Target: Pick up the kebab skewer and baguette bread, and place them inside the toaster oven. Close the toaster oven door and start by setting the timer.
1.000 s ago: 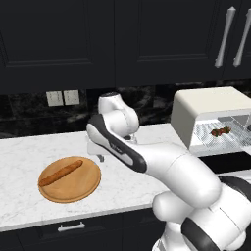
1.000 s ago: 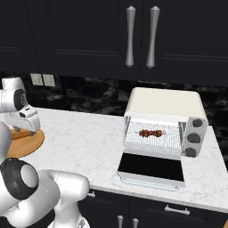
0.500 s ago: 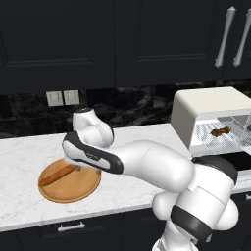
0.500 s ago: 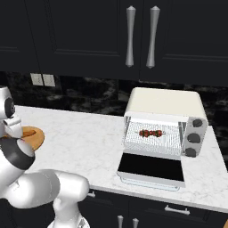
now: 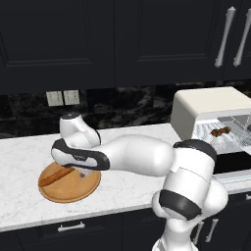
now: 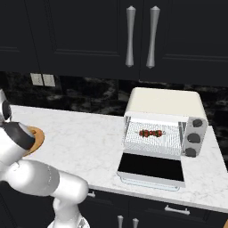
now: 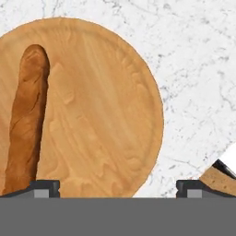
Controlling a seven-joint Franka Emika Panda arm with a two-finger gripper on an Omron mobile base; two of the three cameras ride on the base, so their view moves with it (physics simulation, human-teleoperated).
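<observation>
Baguette bread (image 7: 25,120) lay along the left side of the round wooden board (image 7: 101,115) in my hand view, one rounded end pointing away from me and the near end running under my left fingertip (image 7: 44,188). My gripper (image 7: 117,189) hung above the board with its jaws spread wide and nothing between them (the two dark tips stood far apart at the bottom of that view, the bread at the left one and bare wood in the gap). The other tip was over the white marble counter (image 7: 198,69) just past the board's rim.

From the left base view, my hand (image 5: 81,159) sat low over the same board (image 5: 71,184), and the bread (image 5: 55,176) lay aslant on its left part. I could not tell from there whether a tip touched the loaf.

Well apart, at the right end of the counter (image 6: 84,133), the toaster oven (image 6: 164,120) stood with its door (image 6: 151,165) folded down flat in front of it. The kebab skewer (image 6: 150,132) rested on the wire rack (image 6: 153,139) inside, lying crosswise. Three round knobs (image 6: 194,138) sat on the oven's right face. Dark cabinets (image 6: 111,35) with silver handles hung above.
</observation>
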